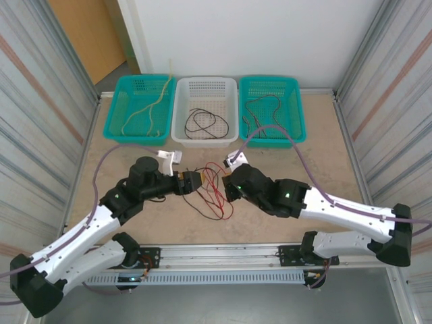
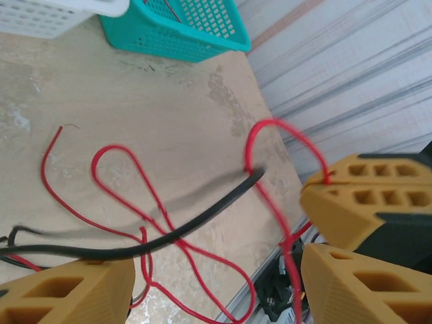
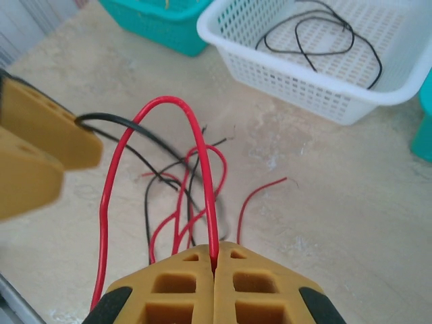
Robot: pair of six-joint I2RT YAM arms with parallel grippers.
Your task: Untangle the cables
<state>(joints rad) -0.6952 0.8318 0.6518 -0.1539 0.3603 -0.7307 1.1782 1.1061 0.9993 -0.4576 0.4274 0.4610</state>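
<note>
A loose tangle of red and black cables lies at the middle of the worktop. The right tool, at the tangle's 3 o'clock, is pinched tight on a red loop that arches up from the heap. The left tool, at 9 o'clock, stands wide. A black strand runs across the gap between its fingers; whether it touches them is unclear.

Along 12 o'clock three baskets sit side by side:
- a teal basket with tan cables
- a white basket with black loops
- another teal one with dark red cables

Lilac arm leads curve over the worktop at either side, and ribbed metal walls flank it.
</note>
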